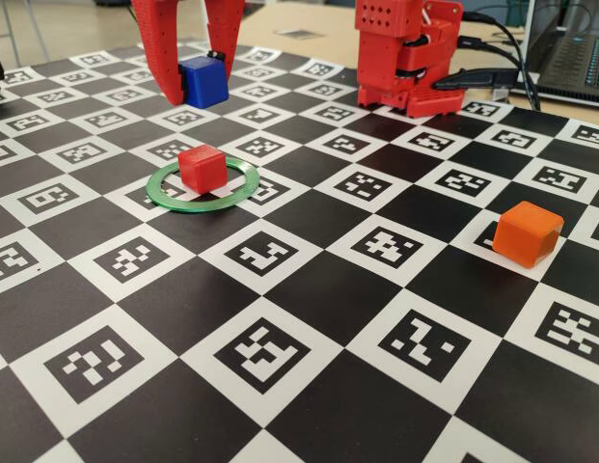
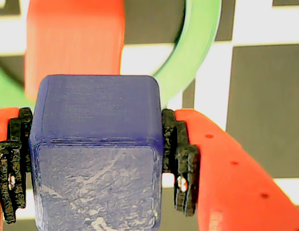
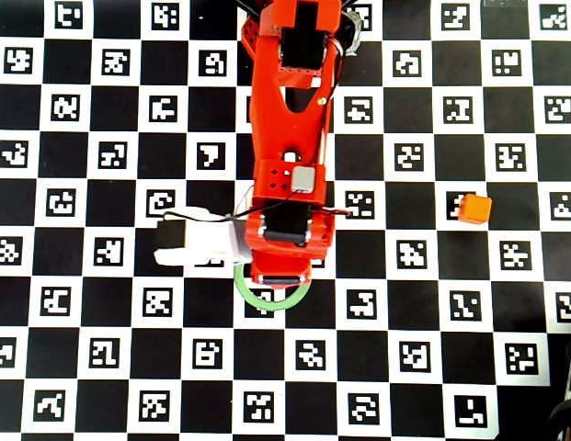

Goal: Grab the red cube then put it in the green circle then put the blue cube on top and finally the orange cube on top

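Item: checkered marker board (image 1: 309, 289), black squares alternating with white squares that carry coded tags, serving as the work surface. Item: green circle (image 1: 236, 200), a thin flat ring lying on the board toward its left side in the fixed view; in the overhead view only its lower arc (image 3: 271, 302) shows below the arm. Contents of the ring: red cube (image 1: 203, 167), resting flat on the board inside the open centre, closer to the far part of the rim than the near part; it also appears blurred in the wrist view (image 2: 74, 43), behind the held cube, with part of the ring (image 2: 197, 43) curving beside it. Item: blue cube (image 1: 204, 81), held above the board beyond the ring in the fixed view, clamped between the two red fingers of the gripper (image 1: 195, 85); the wrist view shows the black pads (image 2: 180, 159) pressed against both side faces of the cube (image 2: 96, 149). Item: orange cube (image 1: 529, 233), standing alone on the board near its right edge in the fixed view, well apart from the ring; the overhead view (image 3: 473, 209) places it likewise toward the right. Item: red arm base (image 1: 405, 53), at the board's far edge.
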